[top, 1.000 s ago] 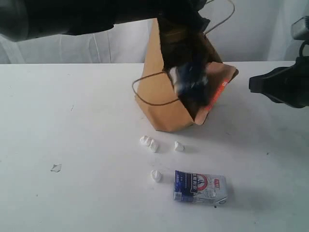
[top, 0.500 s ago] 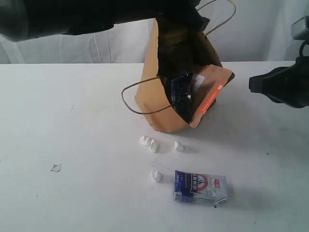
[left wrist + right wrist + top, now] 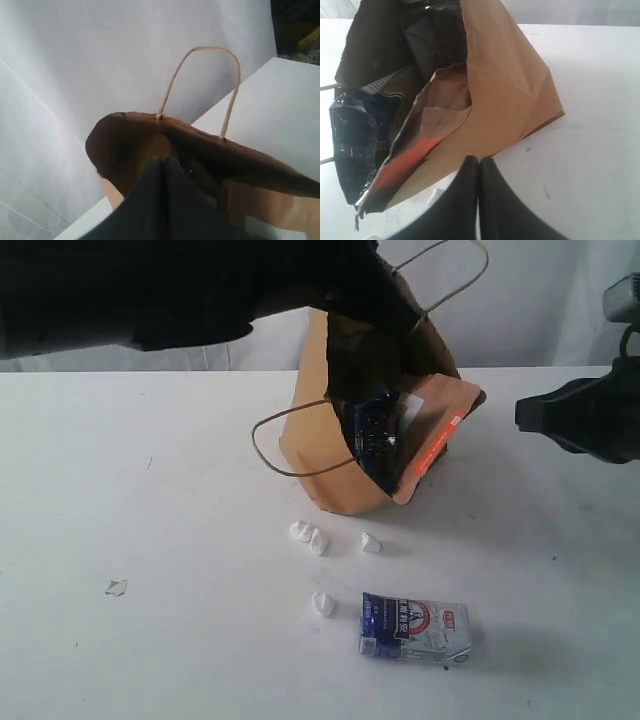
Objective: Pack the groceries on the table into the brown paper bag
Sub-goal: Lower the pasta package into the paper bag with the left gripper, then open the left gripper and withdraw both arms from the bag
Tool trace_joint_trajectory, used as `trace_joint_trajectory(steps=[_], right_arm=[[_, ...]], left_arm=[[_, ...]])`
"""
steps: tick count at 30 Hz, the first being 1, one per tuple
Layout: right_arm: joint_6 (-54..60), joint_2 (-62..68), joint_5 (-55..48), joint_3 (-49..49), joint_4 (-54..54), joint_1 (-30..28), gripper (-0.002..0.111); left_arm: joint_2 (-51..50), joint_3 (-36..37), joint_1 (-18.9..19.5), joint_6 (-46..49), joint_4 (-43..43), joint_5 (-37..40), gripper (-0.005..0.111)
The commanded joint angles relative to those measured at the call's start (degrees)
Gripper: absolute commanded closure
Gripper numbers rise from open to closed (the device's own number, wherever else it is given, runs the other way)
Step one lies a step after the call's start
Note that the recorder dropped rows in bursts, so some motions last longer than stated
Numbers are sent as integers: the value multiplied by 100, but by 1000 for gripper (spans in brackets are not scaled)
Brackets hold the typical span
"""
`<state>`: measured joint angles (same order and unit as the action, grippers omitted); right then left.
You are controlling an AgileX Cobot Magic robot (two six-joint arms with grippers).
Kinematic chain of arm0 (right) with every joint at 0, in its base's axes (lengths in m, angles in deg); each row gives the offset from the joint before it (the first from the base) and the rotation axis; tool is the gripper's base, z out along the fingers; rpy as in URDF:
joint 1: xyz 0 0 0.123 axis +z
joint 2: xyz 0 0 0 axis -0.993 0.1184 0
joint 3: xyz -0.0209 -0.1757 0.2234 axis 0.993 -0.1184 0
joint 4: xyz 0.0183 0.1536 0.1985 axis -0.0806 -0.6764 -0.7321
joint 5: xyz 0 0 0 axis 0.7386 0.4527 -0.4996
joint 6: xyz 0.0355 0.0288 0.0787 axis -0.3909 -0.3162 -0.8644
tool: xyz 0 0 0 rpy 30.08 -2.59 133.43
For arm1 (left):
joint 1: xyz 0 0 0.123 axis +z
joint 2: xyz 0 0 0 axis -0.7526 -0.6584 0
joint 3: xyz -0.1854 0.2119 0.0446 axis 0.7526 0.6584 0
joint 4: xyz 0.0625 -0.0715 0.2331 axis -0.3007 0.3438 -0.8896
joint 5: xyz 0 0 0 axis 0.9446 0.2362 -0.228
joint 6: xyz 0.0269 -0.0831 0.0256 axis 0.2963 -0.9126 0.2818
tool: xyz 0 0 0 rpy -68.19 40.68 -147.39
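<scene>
Brown bag [image 3: 322,465] holds the noodle pack [image 3: 372,435]; left gripper [image 3: 161,167] closed on the bag's edge, right gripper [image 3: 479,170] clenched empty; I'd open for the near carton [image 3: 415,628].

Left gripper [image 3: 161,162], right gripper [image 3: 478,161]: both closed.

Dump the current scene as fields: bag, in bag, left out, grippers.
bag: brown paper bag, tipped, mouth open
in bag mouth: long dark-blue noodle pack, orange-brown pouch
on table: blue-white carton, lying flat; white crumbs
left gripper: shut, holding bag's edge, at bag opening
right gripper: shut, empty, beside bag
</scene>
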<state>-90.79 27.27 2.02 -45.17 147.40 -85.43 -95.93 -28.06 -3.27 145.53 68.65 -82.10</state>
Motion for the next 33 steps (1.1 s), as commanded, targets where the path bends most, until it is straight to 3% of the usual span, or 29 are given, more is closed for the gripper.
trace_joint_trajectory(steps=[1,6,8,13,16,19,23,26,28,30,33], right_arm=[[219,-5,-57,-12,-28,3,108],[219,-63,8,-12,-28,3,108],[229,-123,293,-12,-28,3,108],[575,-106,3287,-12,-28,3,108],[596,-106,3139,-12,-28,3,108],[987,-377,2252,154,-28,3,108],[1526,-927,543,520,-28,3,108],[1578,-1279,-2366,846,-28,3,108],[1469,-1349,-4483,1019,-28,3,108],[1287,-1359,-5943,1150,-28,3,108],[594,-1439,-6831,1348,-28,3,108]], left_arm=[[697,401,-282,127,134,110,107],[1657,1489,-358,-177,134,-517,107],[2346,2262,-358,-287,132,-671,107],[4602,4787,-104,-503,98,-1352,107],[5803,5911,178,-1208,134,-1734,107],[7289,6501,276,-1189,134,-2053,107],[8224,6482,276,-481,134,-2906,107],[8897,6369,276,267,134,-3347,107],[9272,6292,276,534,134,-3334,107],[9542,6206,276,522,134,-3167,107],[9715,6178,276,522,134,-2435,107]])
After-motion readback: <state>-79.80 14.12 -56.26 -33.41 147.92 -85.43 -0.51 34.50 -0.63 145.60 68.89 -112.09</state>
